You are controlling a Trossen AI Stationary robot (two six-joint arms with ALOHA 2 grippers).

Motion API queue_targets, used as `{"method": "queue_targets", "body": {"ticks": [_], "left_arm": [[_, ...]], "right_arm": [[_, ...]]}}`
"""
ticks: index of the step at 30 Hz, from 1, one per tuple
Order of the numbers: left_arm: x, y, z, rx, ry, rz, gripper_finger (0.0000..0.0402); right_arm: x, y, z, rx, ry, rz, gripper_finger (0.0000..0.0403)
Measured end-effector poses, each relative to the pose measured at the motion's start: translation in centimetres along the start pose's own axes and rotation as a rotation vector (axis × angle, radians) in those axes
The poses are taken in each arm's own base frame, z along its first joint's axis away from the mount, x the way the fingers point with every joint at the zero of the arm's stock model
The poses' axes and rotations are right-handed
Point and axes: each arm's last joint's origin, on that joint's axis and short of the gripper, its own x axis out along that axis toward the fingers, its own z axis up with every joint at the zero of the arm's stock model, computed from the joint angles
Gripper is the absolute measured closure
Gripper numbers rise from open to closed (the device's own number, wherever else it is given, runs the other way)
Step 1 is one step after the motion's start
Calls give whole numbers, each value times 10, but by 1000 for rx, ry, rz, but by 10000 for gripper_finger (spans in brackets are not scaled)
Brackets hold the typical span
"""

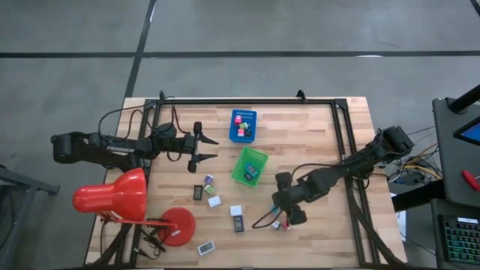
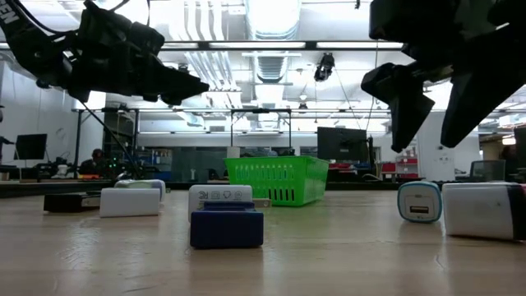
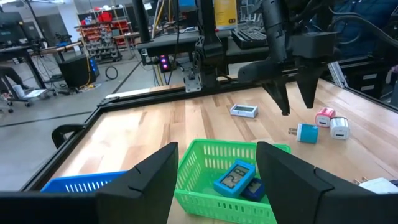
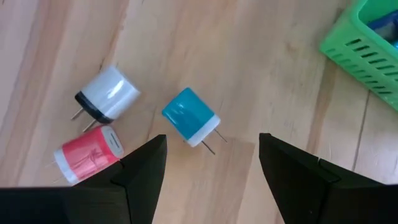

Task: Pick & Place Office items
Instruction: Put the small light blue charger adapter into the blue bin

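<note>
Near the tabletop's front edge the right gripper [image 4: 211, 155] hangs with fingers spread wide above a teal plug [image 4: 189, 118], a white plug [image 4: 107, 93] and pink plug [image 4: 90, 152] just beside it, while farther back the left gripper [image 1: 210, 148] waits released beside the green tray [image 1: 259, 156].

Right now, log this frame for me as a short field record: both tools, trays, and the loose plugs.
right tool: open, above the teal plug, empty
left tool: open, raised, facing the green tray
near teal plug: white plug, pink-red plug, apart on the table
green tray: holds small clocks
blue tray: holds coloured pieces
</note>
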Motion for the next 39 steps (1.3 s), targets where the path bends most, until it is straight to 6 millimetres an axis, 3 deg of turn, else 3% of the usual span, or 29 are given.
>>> {"method": "queue_targets", "body": {"ticks": [8, 17, 24, 39], "left_arm": [[0, 0, 0, 0, 0, 1, 184], [0, 0, -1, -2, 6, 1, 184], [0, 0, -2, -4, 11, 2, 184], [-1, -1, -2, -4, 12, 1, 184]], "right_arm": [[20, 9, 10, -111, 90, -6, 156], [28, 17, 33, -212, 134, 7, 156], [45, 17, 27, -242, 215, 17, 156], [51, 16, 24, -289, 188, -3, 157]]}}
